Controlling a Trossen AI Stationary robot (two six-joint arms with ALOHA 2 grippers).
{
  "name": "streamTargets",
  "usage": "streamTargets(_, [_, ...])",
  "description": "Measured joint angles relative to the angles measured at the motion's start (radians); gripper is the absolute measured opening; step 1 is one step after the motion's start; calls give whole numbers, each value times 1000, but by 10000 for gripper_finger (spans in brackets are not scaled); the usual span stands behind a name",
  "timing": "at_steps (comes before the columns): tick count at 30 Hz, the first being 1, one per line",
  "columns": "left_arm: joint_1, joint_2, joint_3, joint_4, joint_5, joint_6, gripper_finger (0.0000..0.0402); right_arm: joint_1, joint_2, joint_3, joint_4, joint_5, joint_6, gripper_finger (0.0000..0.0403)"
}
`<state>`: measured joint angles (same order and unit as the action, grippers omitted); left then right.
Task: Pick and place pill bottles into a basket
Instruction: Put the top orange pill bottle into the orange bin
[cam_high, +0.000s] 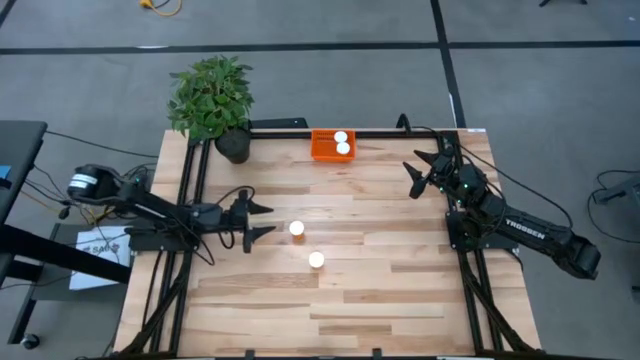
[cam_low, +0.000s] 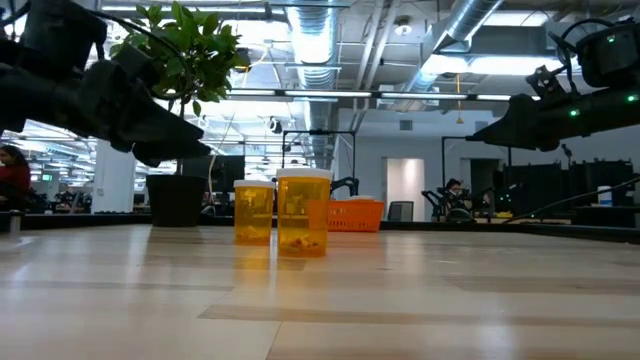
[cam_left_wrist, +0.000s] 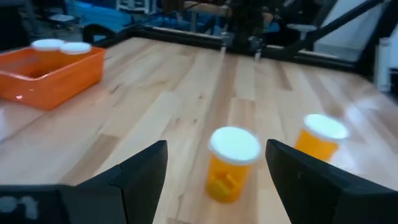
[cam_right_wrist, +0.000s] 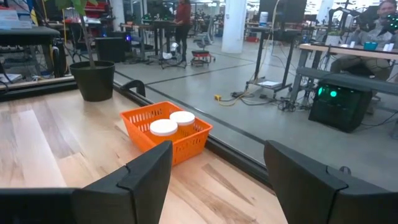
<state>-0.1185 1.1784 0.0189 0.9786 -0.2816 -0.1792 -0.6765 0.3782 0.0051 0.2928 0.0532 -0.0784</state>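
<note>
Two pill bottles with white caps stand upright on the table: one (cam_high: 297, 229) just right of my left gripper, one (cam_high: 316, 260) nearer the front. They also show in the left wrist view (cam_left_wrist: 231, 163) (cam_left_wrist: 318, 140) and the low view (cam_low: 302, 212) (cam_low: 253, 210). Two more bottles (cam_high: 342, 142) stand in the orange basket (cam_high: 324, 150) at the far edge. My left gripper (cam_high: 262, 220) is open and empty, its fingers pointing at the nearer bottle. My right gripper (cam_high: 418, 172) is open and empty, raised at the right of the basket (cam_right_wrist: 166, 137).
A potted plant (cam_high: 213, 100) in a dark pot stands at the far left corner, left of the basket. Black frame rails (cam_high: 190, 190) run along the table's sides and far edge. Bare wood (cam_high: 380, 290) lies between the arms and toward the front.
</note>
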Motion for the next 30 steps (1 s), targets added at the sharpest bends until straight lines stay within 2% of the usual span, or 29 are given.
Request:
streamTargets(10, [-1, 304, 11, 195, -19, -32, 263, 0, 0, -1, 0, -1, 0, 249])
streamTargets(18, [0, 487, 116, 197, 11, 8, 263, 0, 0, -1, 0, -1, 0, 249])
streamTargets(26, [-1, 537, 166, 195, 16, 43, 263, 0, 0, -1, 0, 0, 0, 249])
streamTargets(30, [-1, 537, 187, 194, 55, 70, 263, 0, 0, -1, 0, 0, 0, 249])
